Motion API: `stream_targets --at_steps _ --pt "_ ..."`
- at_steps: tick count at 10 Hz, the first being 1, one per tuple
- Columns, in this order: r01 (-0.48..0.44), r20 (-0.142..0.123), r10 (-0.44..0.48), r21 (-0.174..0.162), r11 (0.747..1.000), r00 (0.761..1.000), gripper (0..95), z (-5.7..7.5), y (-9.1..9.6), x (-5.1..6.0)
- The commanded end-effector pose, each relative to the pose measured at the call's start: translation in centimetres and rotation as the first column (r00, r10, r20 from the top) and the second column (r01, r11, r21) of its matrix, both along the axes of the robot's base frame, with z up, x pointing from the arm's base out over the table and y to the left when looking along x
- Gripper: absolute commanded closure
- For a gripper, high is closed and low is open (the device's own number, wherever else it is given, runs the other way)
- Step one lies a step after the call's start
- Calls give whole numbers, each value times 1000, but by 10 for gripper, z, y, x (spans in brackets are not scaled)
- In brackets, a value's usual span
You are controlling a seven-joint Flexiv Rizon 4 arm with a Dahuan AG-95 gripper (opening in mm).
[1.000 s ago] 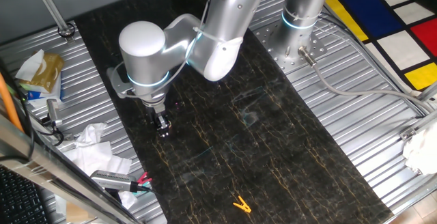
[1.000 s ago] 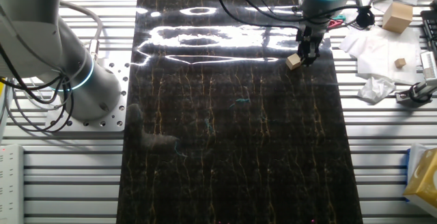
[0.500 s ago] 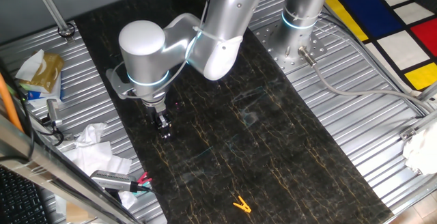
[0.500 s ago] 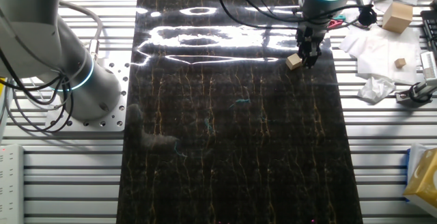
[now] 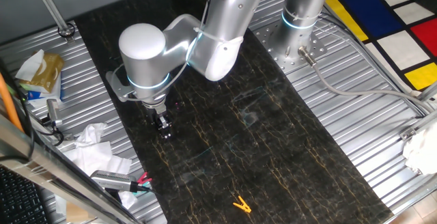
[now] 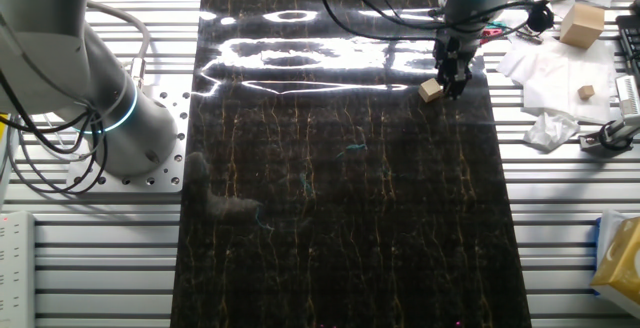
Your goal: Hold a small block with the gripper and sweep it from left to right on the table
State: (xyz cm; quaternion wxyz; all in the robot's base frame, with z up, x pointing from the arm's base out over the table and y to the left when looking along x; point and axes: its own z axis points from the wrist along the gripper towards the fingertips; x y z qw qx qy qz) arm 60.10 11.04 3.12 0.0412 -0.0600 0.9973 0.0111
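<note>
Fingers of the gripper point straight down at the table near its edge, with the block just beside their tips; whether they pinch it or merely touch it, I cannot tell. From the opposite side the gripper hides the block. Being a small wooden cube, it is probably light, stiff and not fragile. Its flat opposite faces offer the best hold, low enough for it to rub along the table.
</note>
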Motion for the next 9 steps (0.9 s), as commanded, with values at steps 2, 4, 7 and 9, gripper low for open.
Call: stream_targets --at_steps 2,4,7,9 --pt "18 2 -18 13 1000 1000 380 1 0 0" --pt "40 1 -40 24 999 999 380 1 0 0" --pt "51 3 -51 26 998 999 380 1 0 0" --pt "44 1 -44 19 999 999 380 1 0 0"
